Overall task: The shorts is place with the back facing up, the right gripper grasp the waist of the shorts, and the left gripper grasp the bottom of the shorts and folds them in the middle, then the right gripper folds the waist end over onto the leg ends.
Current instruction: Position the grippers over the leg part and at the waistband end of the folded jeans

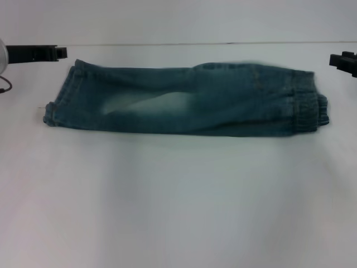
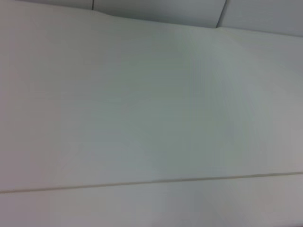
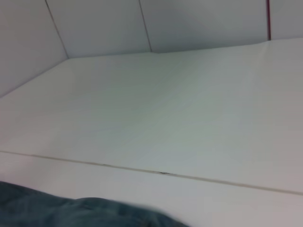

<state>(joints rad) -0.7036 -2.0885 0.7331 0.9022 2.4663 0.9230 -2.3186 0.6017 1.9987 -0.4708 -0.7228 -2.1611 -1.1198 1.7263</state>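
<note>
The blue-green denim shorts (image 1: 184, 100) lie flat across the white table (image 1: 178, 201), folded lengthwise into one long band with a pale faded patch in the middle. The ruffled elastic waist end (image 1: 308, 107) points toward the right side and the leg ends (image 1: 56, 109) toward the left. My left gripper (image 1: 59, 53) hovers just beyond the far left corner of the shorts, apart from the cloth. At the right edge, my right gripper (image 1: 337, 60) hangs a little past the waist, holding nothing. In the right wrist view a strip of the shorts (image 3: 71, 212) shows.
A seam line (image 3: 161, 173) runs across the table top beyond the shorts. Grey panel walls (image 3: 199, 23) stand behind the table. The left wrist view holds only table surface (image 2: 151, 118), a seam and a strip of the panel walls.
</note>
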